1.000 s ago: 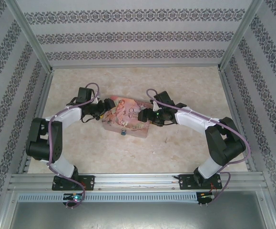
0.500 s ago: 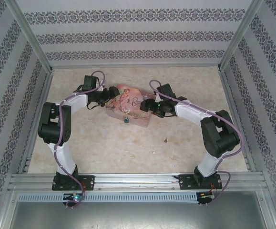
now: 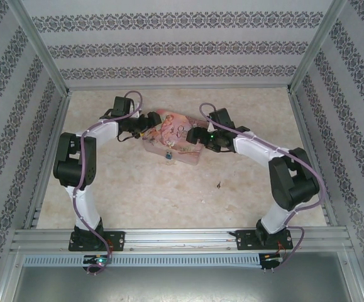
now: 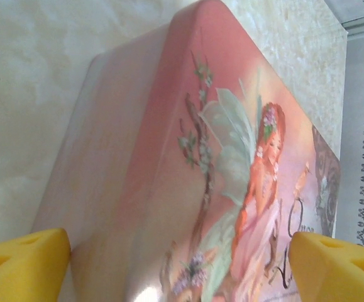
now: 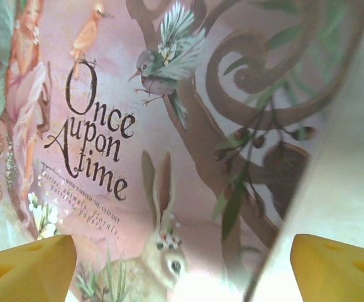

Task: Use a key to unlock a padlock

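- The tin has moved over the last second. It has slid across the worktop toward 12 o'clock and turned a little, so its long side now runs from 10 to 4 o'clock.
- Both arms have stretched out with it, and their elbows sit farther from the bases than before.
- The padlock has travelled with the tin. It sits against the tin's 6 o'clock wall, a small blue dot facing the arm bases. We cannot tell at this size whether its shackle is closed.
- The left tool stands wide at the tin's 10 o'clock end. Its yellow fingertips straddle a corner of the lid with nothing clamped.
- The right tool is also wide. It hovers over the lid's 3 o'clock end, above the lettering and the rabbit, and grips nothing.
- A small speck lies alone on the worktop at 5 o'clock from the tin, well apart from both tools. It may be the key, but it is too small for us to be sure.
- We judge that only the tin has been repositioned. No key is in hand, so the unlocking itself is not yet begun.
- The tin is the one container here. Its lid is on, so whatever it holds is hidden from us.
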You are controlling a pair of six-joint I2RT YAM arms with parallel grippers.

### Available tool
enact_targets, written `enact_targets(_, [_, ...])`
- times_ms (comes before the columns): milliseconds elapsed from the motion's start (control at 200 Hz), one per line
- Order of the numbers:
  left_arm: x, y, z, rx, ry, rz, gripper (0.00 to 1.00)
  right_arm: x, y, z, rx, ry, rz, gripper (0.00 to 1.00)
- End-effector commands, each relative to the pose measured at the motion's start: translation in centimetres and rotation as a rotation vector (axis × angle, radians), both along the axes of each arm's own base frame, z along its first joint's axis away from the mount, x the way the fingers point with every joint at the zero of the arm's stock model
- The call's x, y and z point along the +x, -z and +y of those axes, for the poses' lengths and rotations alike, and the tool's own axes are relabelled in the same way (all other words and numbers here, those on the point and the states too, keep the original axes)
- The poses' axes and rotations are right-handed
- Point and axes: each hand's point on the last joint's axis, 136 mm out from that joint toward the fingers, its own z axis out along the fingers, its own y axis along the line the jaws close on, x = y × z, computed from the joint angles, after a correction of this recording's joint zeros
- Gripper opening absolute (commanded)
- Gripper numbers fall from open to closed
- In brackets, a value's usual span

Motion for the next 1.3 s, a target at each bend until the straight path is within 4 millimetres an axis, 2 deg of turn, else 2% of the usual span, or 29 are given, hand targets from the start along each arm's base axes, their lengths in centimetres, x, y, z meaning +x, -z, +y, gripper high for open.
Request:
enact_targets(0, [-1.3,-3.2,1.2,0.022,0.006,-0.054,0.9,-1.0,-1.2,-3.6,-0.12,0.045,-0.028,0.89])
enact_targets(145, [-3.1,-4.8,3.4,0.073,-0.027,-0.091,0.91,-4.1,-1.8,-6.3,-0.223,0.05,-0.001,0.88])
enact_targets(285, [-5.7,-5.7,4.7,0.123,-0.062,-0.128,0.9,-8.4,-0.9,-7.8,-0.264,0.033,0.091,0.8])
enact_targets(455, [-9.5,-5.0,6.5,0.167,-0.155,-0.129,0.89,-13.9,1.4,-8.3,-0.326,-0.021,0.232,0.68])
enact_targets(560, [-12.0,-3.6,7.0,0.187,-0.177,-0.09,0.89,-16.2,2.9,-8.0,-0.355,-0.054,0.304,0.63])
enact_targets(735, [-14.7,-1.0,7.3,0.168,-0.208,-0.033,0.89,-16.9,4.9,-7.0,-0.383,-0.093,0.375,0.52])
enact_targets(864, [-15.1,0.0,7.0,0.139,-0.218,-0.009,0.89,-16.5,5.8,-6.1,-0.419,-0.129,0.4,0.47])
enact_targets(1074, [-15.3,0.2,7.0,0.131,-0.222,-0.006,0.89,-16.6,7.1,-6.3,-0.457,-0.128,0.444,0.38])
enact_targets(1294, [-15.4,0.3,7.1,0.141,-0.221,0.004,0.89,-17.0,7.8,-7.1,-0.492,-0.121,0.464,0.33])
